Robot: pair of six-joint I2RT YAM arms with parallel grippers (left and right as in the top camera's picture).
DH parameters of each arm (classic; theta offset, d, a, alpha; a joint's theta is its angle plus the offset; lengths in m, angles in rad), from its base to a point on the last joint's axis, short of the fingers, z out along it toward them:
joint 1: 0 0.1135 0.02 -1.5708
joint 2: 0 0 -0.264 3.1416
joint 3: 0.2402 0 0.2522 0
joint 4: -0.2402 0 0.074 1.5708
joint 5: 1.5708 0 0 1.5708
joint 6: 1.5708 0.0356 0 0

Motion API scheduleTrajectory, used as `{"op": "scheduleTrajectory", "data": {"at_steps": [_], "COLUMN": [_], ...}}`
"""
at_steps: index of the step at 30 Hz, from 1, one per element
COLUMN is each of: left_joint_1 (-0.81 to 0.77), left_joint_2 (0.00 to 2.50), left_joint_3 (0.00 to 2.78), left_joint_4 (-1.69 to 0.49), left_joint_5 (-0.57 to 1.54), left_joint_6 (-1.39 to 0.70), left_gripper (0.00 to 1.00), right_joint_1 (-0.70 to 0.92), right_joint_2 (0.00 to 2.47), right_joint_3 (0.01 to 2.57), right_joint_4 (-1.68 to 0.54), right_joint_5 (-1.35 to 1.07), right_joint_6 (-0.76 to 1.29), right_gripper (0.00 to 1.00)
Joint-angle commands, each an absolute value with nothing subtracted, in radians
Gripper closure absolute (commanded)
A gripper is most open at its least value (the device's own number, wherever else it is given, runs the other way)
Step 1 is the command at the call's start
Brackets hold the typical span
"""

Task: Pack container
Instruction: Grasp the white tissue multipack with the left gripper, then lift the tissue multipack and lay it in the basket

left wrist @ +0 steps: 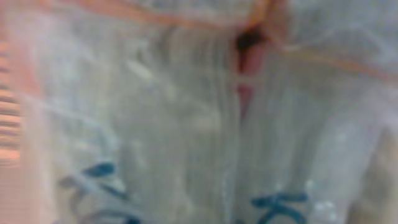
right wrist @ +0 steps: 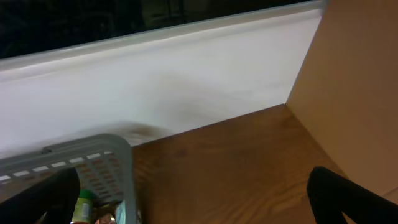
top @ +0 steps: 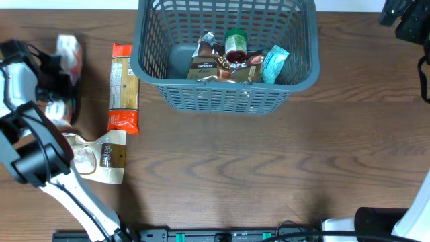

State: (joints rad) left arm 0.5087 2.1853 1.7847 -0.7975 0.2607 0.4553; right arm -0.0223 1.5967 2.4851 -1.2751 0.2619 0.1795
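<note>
The container (top: 222, 94), a dark grey mesh basket, stands at the top centre. Inside it lie a brown foil bag (top: 211, 66), a green-lidded jar (top: 236, 44) and a teal packet (top: 274, 64). At the far left, my left gripper (top: 50, 70) sits across a white packet with orange edges (top: 68, 50). That packet (left wrist: 186, 124) fills the whole left wrist view, blurred, and hides the fingers. My right gripper (right wrist: 202, 208) hangs open and empty past the basket's right corner (right wrist: 93, 155). Its dark body (top: 403, 20) shows at the top right of the overhead view.
A long pasta packet with orange ends (top: 123, 87) lies left of the basket. A brown and white pouch (top: 107, 158) lies below it, beside my left arm. In the right wrist view, a white wall (right wrist: 186, 81) and a tan panel (right wrist: 360, 93) border the table.
</note>
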Motion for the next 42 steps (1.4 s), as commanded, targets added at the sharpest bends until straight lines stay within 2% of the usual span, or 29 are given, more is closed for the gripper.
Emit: {"op": "scheduleTrajectory", "data": {"at_steps": [1,9,17,21,26,32,42], "left_joint_1": [0.502,0.400,0.138,0.007,-0.145,-0.262,-0.287], "left_joint_2": [1.951,1.612,1.486,1.516,1.594,1.713,1.955], "left_joint_3": [1.896,1.932,1.932,1.932,1.932,1.932,1.932], "left_joint_4": [-0.759,-0.634,-0.559,-0.580,-0.626,-0.693,-0.710], "left_joint_5": [0.278,0.449,0.569,0.570,0.570,0.569,0.569], "left_joint_6": [0.361,0.342,0.437,0.541,0.771,1.003,1.036], "left_gripper": [0.94,0.94,0.94,0.94,0.94,0.94,0.94], "right_joint_1": [-0.028,-0.028,-0.028,-0.028,-0.028,-0.028,-0.028], "right_joint_2": [1.597,1.597,1.597,1.597,1.597,1.597,1.597], "right_joint_3": [2.485,2.485,2.485,2.485,2.485,2.485,2.485], "right_joint_4": [-1.276,-1.276,-1.276,-1.276,-1.276,-1.276,-1.276], "right_joint_5": [0.265,0.265,0.265,0.265,0.265,0.265,0.265], "right_joint_6": [0.194,0.194,0.194,0.194,0.194,0.194,0.194], "right_gripper": [0.01,0.01,0.01,0.01,0.01,0.01,0.01]}}
